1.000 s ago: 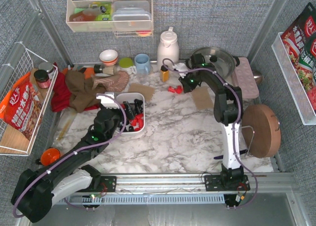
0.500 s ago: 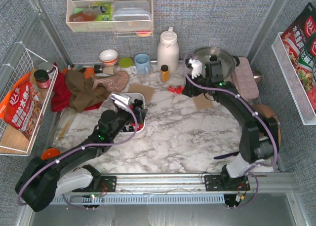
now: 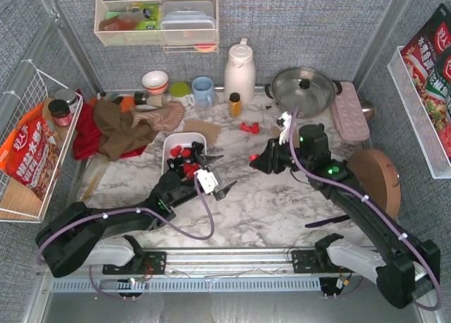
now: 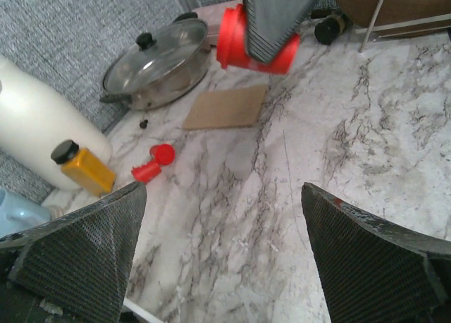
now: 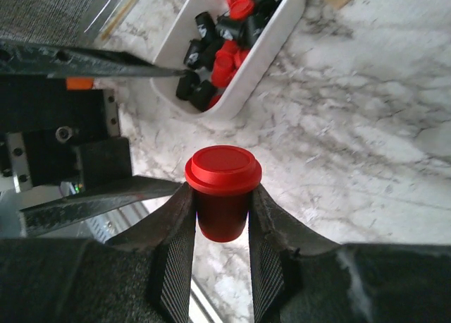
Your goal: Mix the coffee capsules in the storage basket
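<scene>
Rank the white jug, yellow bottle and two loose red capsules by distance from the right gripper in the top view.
From the right gripper, holding a red capsule:
1. Loose red capsules, just beyond it.
2. Yellow bottle, farther back, slightly left.
3. White jug, by the back wall.

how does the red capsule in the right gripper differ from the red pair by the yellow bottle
The held capsule is clamped in the right gripper, off the table; the loose pair lies untouched on it. The held capsule is alone; the loose pair sits together. All are red, outside the storage basket.
</scene>
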`<state>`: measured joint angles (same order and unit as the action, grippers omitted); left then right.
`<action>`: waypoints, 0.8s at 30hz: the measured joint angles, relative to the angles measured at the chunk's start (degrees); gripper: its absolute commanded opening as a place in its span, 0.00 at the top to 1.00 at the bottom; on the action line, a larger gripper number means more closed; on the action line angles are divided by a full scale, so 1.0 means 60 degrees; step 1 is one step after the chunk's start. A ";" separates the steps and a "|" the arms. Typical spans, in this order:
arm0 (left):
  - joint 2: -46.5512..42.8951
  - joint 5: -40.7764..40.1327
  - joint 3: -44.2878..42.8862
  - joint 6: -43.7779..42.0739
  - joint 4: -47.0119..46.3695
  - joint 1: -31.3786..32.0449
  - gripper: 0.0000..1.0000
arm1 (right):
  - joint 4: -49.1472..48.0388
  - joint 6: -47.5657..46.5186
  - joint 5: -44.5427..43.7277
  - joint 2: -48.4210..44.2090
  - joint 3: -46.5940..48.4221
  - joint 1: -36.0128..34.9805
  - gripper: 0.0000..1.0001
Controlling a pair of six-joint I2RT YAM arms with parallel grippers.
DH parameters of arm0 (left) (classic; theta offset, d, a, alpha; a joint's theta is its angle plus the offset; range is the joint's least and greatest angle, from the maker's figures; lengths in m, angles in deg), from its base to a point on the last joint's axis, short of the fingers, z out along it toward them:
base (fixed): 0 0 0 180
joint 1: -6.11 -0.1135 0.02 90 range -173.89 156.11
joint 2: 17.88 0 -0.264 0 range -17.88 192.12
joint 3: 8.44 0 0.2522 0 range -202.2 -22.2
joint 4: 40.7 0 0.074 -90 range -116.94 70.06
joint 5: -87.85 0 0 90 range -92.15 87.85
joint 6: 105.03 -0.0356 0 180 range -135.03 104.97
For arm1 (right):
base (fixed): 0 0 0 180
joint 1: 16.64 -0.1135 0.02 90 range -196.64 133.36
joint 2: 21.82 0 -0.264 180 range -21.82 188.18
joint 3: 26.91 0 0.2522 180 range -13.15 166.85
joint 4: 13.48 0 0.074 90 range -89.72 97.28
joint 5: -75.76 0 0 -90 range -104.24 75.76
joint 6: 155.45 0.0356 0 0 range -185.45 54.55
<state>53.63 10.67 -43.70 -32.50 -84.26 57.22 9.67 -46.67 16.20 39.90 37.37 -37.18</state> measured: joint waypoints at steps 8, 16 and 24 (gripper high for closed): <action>0.1144 0.0495 -0.0259 -0.0991 -0.1399 0.0794 0.01 | -0.0189 0.0776 -0.0688 -0.0831 -0.0699 -0.1231 0.80; 0.1596 0.0357 -0.0503 -0.1588 -0.1993 0.1468 0.11 | -0.0226 0.0914 -0.0903 -0.0863 -0.0710 -0.1719 0.79; 0.1803 0.0186 -0.0645 -0.1657 -0.2721 0.1596 0.17 | -0.0164 0.0914 -0.0994 -0.0903 -0.0685 -0.1898 0.78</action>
<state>64.45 11.78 -47.57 -42.45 -100.59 66.79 8.68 -41.18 10.23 34.48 33.26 -48.56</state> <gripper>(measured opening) 0.831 0.336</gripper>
